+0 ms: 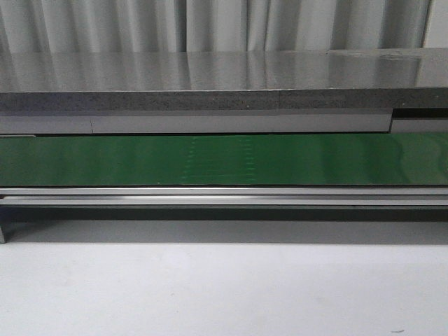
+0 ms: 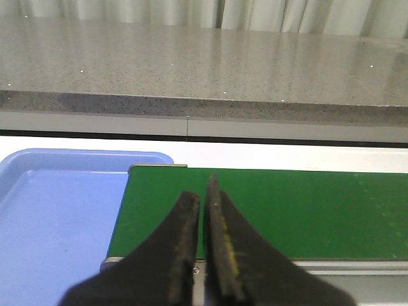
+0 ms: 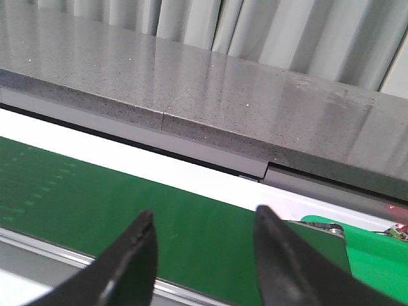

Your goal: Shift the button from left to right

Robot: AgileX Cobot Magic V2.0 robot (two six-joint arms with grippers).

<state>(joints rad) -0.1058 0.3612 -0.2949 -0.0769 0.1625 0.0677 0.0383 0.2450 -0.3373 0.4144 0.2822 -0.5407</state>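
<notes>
Button nowhere visible. Green conveyor belt (image 1: 224, 159) spans mid-frame, grey stone counter (image 1: 210, 80) behind. Left gripper (image 2: 203, 201) jaws nearly closed, empty; right gripper (image 3: 204, 226) half open, empty.

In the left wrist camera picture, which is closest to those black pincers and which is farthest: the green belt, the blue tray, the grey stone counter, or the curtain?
From the left gripper:
1. Green belt, directly under and ahead of the fingertips.
2. Blue tray, beside the belt's end, off to one side.
3. Grey stone counter, beyond the belt.
4. Curtain, behind the counter.
</notes>
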